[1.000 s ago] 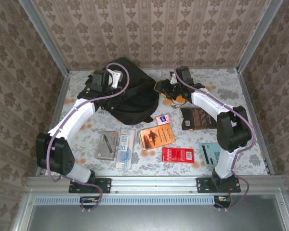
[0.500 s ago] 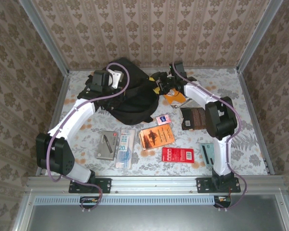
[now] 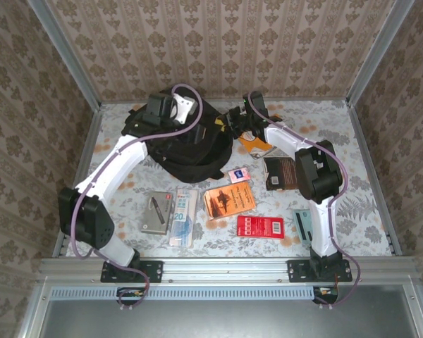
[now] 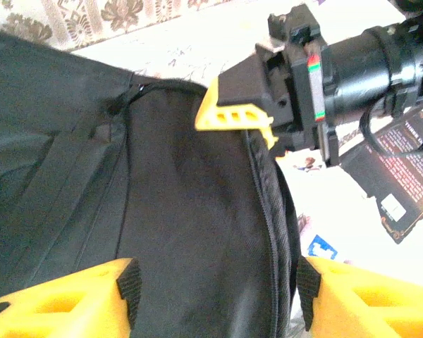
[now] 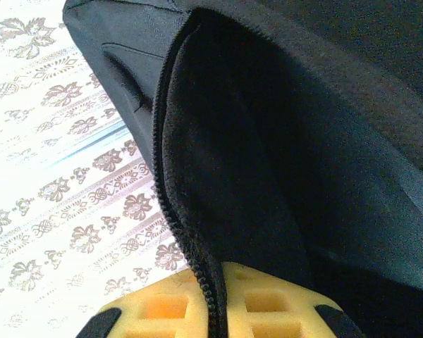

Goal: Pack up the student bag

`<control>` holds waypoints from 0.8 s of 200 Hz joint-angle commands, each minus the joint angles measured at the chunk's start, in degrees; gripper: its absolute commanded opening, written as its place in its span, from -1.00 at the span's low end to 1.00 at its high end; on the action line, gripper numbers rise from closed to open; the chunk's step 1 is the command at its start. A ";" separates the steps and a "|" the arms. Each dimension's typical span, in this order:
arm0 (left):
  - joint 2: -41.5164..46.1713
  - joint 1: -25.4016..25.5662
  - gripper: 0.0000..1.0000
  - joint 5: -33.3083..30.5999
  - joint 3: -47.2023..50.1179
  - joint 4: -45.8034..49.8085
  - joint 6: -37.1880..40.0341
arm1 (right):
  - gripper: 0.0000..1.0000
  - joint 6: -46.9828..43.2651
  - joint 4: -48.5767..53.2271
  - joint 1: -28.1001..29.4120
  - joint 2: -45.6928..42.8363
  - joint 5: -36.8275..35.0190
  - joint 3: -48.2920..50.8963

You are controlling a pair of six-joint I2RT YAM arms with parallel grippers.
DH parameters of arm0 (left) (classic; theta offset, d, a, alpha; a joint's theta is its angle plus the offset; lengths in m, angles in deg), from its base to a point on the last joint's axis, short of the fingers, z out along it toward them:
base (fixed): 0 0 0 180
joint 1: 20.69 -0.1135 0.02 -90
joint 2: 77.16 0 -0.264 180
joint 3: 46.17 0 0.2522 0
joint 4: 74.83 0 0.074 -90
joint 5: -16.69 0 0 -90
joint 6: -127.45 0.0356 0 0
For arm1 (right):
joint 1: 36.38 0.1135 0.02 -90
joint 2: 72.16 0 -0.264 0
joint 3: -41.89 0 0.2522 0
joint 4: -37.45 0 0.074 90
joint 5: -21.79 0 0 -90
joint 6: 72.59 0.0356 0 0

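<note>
The student bag (image 3: 190, 144) is a large black backpack lying at the back of the table. My left gripper (image 3: 185, 117) hovers over its top, open. In the left wrist view the yellow fingers (image 4: 63, 303) stand wide apart with the bag's black fabric (image 4: 197, 232) below and between them. My right gripper (image 3: 227, 123) is at the bag's right edge. In the right wrist view it is shut (image 5: 220, 313) on the zipper edge (image 5: 173, 211) of the bag, which is parted above it. The right gripper (image 4: 264, 127) also shows in the left wrist view, at the zipper seam.
In front of the bag lie an orange book (image 3: 228, 199), a red book (image 3: 261, 226), a dark book (image 3: 289, 172), a small pink card (image 3: 237, 174), a grey case (image 3: 156, 213), a clear packet (image 3: 185, 205) and a teal item (image 3: 307, 224). An orange object (image 3: 255, 144) lies under the right arm.
My right gripper moved left to the bag's edge and shut on its zipper edge. My left gripper opened and shifted right over the bag's top.
</note>
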 commanded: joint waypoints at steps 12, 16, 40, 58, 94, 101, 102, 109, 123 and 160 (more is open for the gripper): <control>-7.29 4.69 0.37 0.31 -8.44 6.49 2.87 | -0.76 4.31 -2.17 0.27 -2.12 0.89 0.98; -8.25 5.21 0.38 -0.48 -9.56 7.38 3.25 | -0.76 4.41 -2.17 0.28 -2.15 0.90 0.95; -12.40 7.89 0.42 -5.11 -13.10 10.23 4.34 | -0.77 5.30 -2.75 0.19 -2.17 0.89 0.84; -13.87 9.08 0.45 -8.24 -13.25 10.55 4.34 | -0.75 5.37 -2.53 0.14 -2.37 0.67 0.54; -15.67 10.68 0.46 -16.41 -12.93 11.62 4.51 | -0.75 5.35 -2.34 0.01 -2.99 0.66 0.65; -15.78 10.85 0.46 -17.63 -12.68 11.68 4.51 | -0.75 5.38 -2.43 -0.10 -3.08 0.72 0.69; -15.79 10.86 0.47 -17.76 -12.61 11.67 4.52 | -0.75 5.34 -2.43 -0.11 -3.09 0.76 0.71; -15.82 10.96 0.46 -18.54 -12.17 11.59 4.69 | -0.75 5.39 -2.44 -0.13 -3.25 0.77 0.78; -15.85 11.05 0.42 -19.82 -11.57 11.30 5.00 | -0.75 5.30 -2.51 -0.29 -3.45 0.71 0.81; -16.47 11.14 0.18 -21.40 -10.80 11.01 6.26 | -0.77 5.22 -2.66 -0.37 -3.78 0.68 1.09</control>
